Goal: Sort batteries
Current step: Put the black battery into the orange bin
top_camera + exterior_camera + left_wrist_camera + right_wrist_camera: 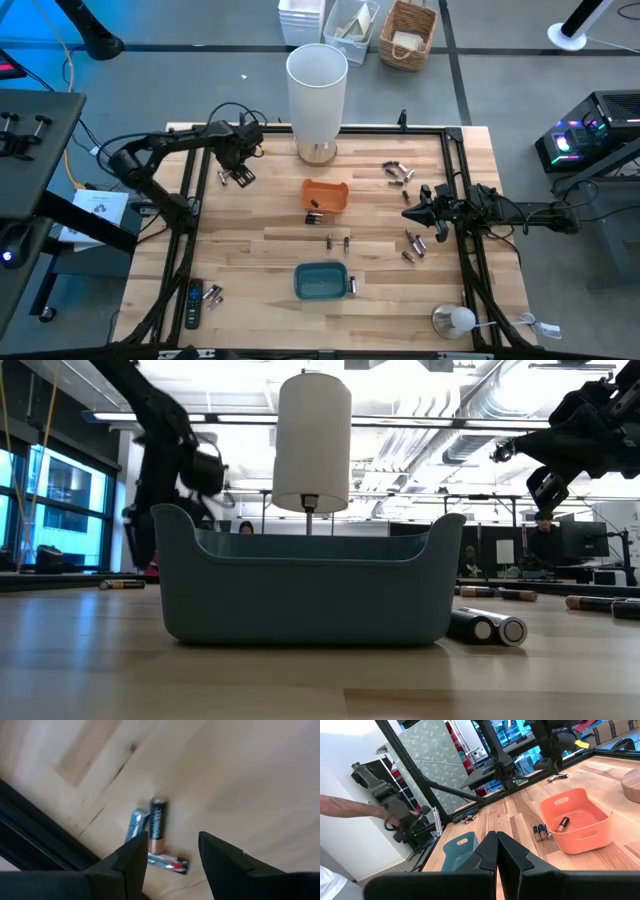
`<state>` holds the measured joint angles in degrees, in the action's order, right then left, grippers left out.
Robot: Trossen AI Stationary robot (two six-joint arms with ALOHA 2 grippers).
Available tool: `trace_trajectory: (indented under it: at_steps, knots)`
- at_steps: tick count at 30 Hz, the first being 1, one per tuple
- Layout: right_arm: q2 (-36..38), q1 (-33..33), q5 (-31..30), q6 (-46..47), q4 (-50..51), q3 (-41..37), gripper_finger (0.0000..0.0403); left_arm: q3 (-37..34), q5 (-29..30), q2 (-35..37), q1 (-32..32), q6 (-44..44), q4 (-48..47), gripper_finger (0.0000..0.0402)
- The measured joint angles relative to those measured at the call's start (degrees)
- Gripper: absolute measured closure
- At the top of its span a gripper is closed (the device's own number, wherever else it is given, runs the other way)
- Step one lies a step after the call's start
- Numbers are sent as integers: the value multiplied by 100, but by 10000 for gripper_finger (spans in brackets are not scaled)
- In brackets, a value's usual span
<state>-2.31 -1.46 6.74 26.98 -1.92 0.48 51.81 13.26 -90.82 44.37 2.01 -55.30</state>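
Note:
Batteries lie in small groups on the wooden table. Three of them lie just ahead of my left gripper, which is open and hovers above them near the table's far left; its fingers touch none. More batteries lie at the right, in the middle and beside the teal tray. One battery lies in the orange tray, with more beside it. My right gripper is shut, empty, above the table's right side.
A teal tray sits near the near edge. A tall white lamp stands at the far edge. A black remote lies near left, with batteries beside it. A person's arm holds a device beyond the table.

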Motion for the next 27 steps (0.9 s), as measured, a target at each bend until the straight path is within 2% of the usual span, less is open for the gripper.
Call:
trace_trajectory:
  at_steps: [7, 14, 17, 20, 23, 27]
  knots:
    - [0, 1, 3, 0, 1, -1, 403, 7, 47, -695, 181, 272, 318, 236]
    - [0, -1, 32, -1, 1, 0, 403, 24, 5, -856, 126, 530, 262, 241]
    - [0, 0, 28, 0, 0, 0, 403, 20, -244, -858, 126, 708, 272, 282]
    - [0, 1, 23, 0, 0, 1, 403, 17, -452, -842, 104, 711, 241, 366]
    - [0, 1, 17, 0, -1, -1, 403, -4, -749, -675, 43, 564, 264, 375]
    - [0, 0, 13, 0, 0, 0, 403, -18, -1847, -55, -241, 352, 358, 375]
